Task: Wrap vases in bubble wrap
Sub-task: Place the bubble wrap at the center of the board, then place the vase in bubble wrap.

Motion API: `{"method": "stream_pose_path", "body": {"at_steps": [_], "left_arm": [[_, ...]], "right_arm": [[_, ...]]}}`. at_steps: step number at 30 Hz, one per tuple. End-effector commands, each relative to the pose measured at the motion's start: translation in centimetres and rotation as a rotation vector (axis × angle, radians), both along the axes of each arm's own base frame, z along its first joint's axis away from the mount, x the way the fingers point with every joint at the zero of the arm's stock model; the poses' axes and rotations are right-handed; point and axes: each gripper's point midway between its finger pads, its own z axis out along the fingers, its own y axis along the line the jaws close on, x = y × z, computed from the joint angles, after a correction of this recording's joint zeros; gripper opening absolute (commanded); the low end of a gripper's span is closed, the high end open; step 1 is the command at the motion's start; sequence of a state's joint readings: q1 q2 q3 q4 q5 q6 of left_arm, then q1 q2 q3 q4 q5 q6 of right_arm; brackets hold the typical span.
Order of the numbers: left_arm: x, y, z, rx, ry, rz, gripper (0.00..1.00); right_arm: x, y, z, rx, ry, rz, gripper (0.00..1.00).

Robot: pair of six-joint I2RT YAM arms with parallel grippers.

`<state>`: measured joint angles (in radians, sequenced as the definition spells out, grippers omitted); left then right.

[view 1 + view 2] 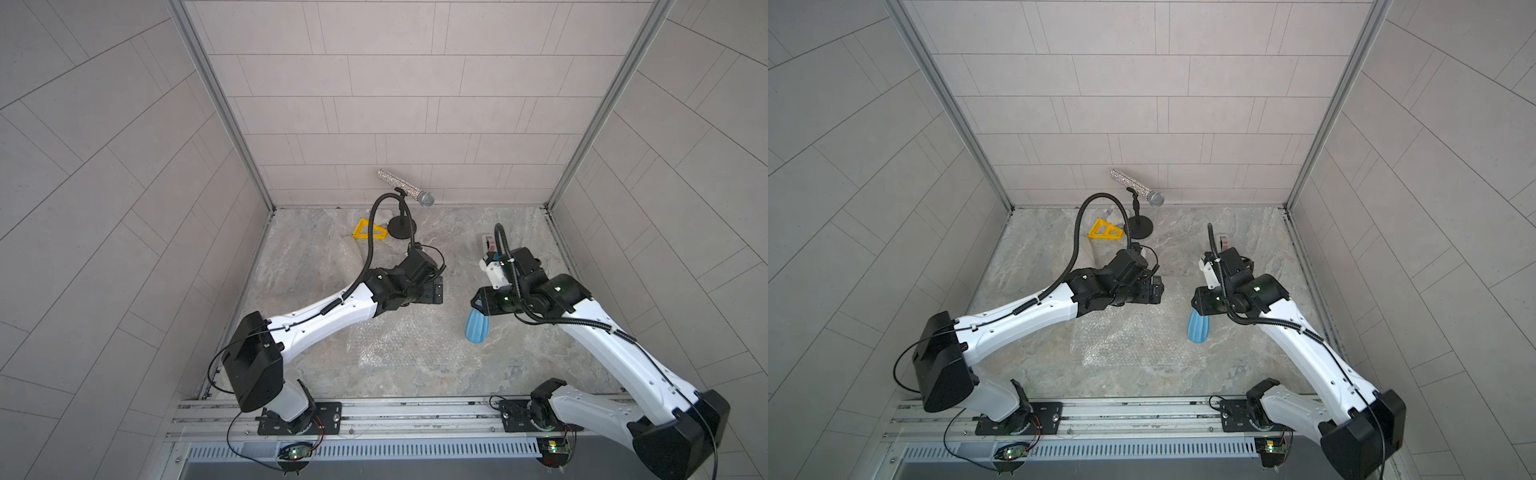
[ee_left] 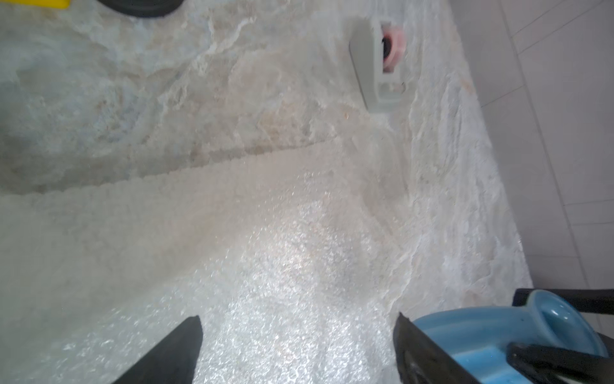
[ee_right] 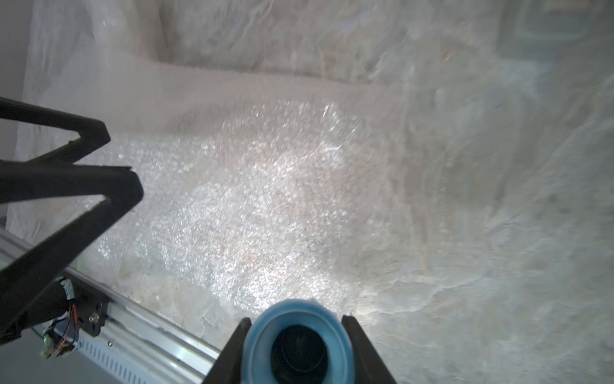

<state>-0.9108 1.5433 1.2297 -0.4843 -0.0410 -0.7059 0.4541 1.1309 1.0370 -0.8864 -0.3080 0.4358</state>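
Top views both show the right gripper clamped on the neck of the light-blue vase, which hangs tilted just beside the bubble wrap, off the edge nearest the right arm. The left gripper hovers over the wrap's far part.

Left wrist view: its jaws stand wide apart, empty, above the wrap.

Right wrist view: both fingers pinch the vase below its rim, with the wrap beyond.

The step looks like bringing the vase to the sheet. Next it needs laying on the wrap so an edge can fold over it.
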Motion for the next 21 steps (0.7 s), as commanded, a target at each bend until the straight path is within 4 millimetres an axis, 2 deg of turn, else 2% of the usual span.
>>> {"method": "stream_pose_path", "body": {"at_steps": [1,11,14,18,21], "left_arm": [[-1.6,0.7,-2.1,0.036,0.056,-0.042,0.92],[-2.9,0.5,-4.3,0.014,0.105,-0.059,0.9],[-3.3,0.6,-4.6,0.011,0.107,-0.064,0.9],[-3.8,0.5,-4.8,0.007,0.11,-0.073,0.9],[-4.4,-0.4,-4.7,-0.026,0.128,-0.077,0.9]], "right_arm": [[-0.1,2.7,-1.0,0.105,0.097,-0.005,0.0],[1.8,4.0,-6.8,0.012,0.298,-0.004,0.0],[2.9,3.0,-8.8,-0.076,0.296,-0.028,0.0],[4.1,2.9,-10.6,-0.116,0.296,-0.05,0.1],[5.0,3.1,-11.9,-0.115,0.293,-0.076,0.29]]}}
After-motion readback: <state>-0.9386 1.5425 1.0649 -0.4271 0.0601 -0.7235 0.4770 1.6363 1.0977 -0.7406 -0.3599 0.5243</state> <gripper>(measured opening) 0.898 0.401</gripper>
